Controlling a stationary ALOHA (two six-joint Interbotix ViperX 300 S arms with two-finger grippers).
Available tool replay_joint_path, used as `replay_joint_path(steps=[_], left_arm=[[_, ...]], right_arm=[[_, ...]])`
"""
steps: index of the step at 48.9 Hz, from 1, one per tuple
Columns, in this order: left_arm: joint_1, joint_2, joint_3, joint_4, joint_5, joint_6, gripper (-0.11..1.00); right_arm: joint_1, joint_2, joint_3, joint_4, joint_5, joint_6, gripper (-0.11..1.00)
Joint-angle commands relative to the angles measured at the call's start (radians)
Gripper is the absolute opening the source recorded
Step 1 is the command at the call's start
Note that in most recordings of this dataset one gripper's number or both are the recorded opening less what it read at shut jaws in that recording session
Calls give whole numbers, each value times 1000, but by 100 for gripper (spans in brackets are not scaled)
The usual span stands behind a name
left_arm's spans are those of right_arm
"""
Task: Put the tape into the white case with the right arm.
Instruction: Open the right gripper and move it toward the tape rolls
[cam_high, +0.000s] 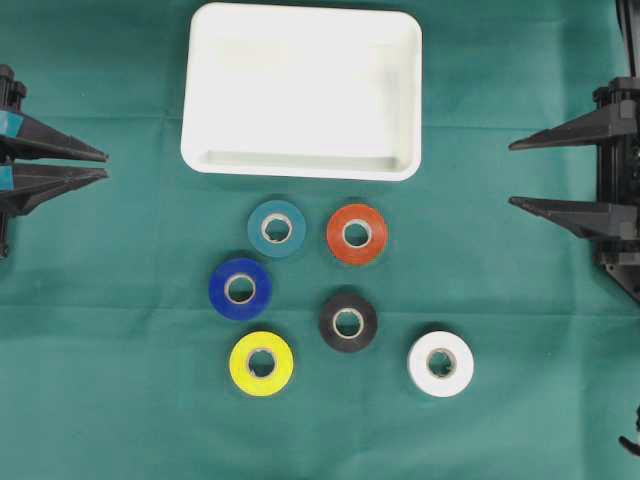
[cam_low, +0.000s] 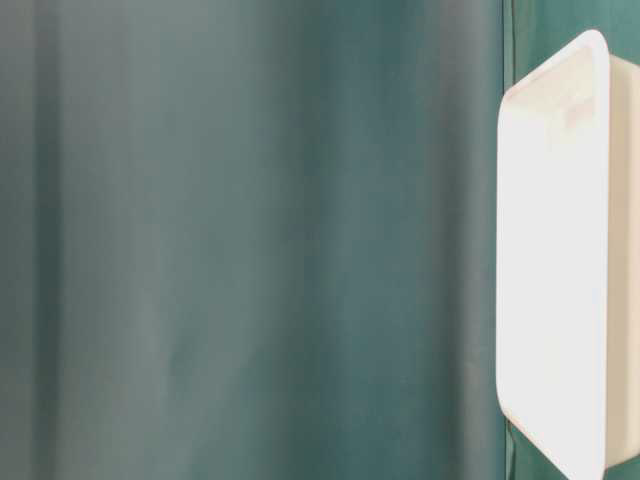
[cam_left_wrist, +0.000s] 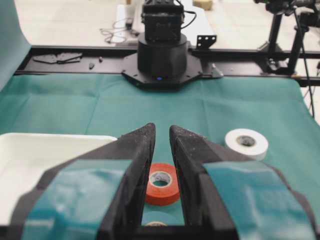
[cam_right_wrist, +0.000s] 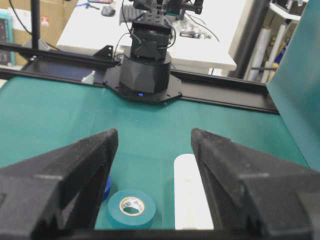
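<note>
You had no readable text, brand, number or sign in any view. Teal tape roll showed small print on inner core label in right wrist view, too blurred for you to read. Cardboard box at far left background carried red mark, illegible. White case, other tape rolls and green cloth bore no lettering you could make out.
</note>
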Motion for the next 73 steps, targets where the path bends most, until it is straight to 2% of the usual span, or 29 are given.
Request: replay_joint_path(steps=[1, 3, 8, 15, 28, 35, 44, 55, 67, 73], left_arm=[[3, 9, -17, -23, -8, 5, 24], [3, 11, -17, -23, -6, 5, 22], [3, 11, -9, -23, -8, 8, 2], [3, 8, 15, -23, -8, 14, 0], [3, -41, 114, -23, 2, 11, 0], [3, -89, 175, -23, 54, 9, 0], [3, -176, 229, -23, 123, 9, 0], [3, -264, 250, -21, 173, 6, 0], [3, -267, 252, -21, 193, 6, 0], [3, -268, 252, -23, 193, 6, 0]], right_arm=[[-3, 9, -14, 2, -5, 3, 24], [-6, 6, -11, 2, 2, 3, 21], [-11, 0, -6, 2, 25, 3, 2], [-11, -21, 18, 2, 43, 5, -9], [-11, -75, 121, -3, 94, 5, -10], [-11, -109, 176, -6, 147, 6, -10], [-11, -138, 232, -9, 158, 5, -10], [-11, -126, 244, -15, 161, 8, -10], [-9, -81, 241, -17, 158, 58, -10], [-9, -72, 245, -35, 163, 66, -9]])
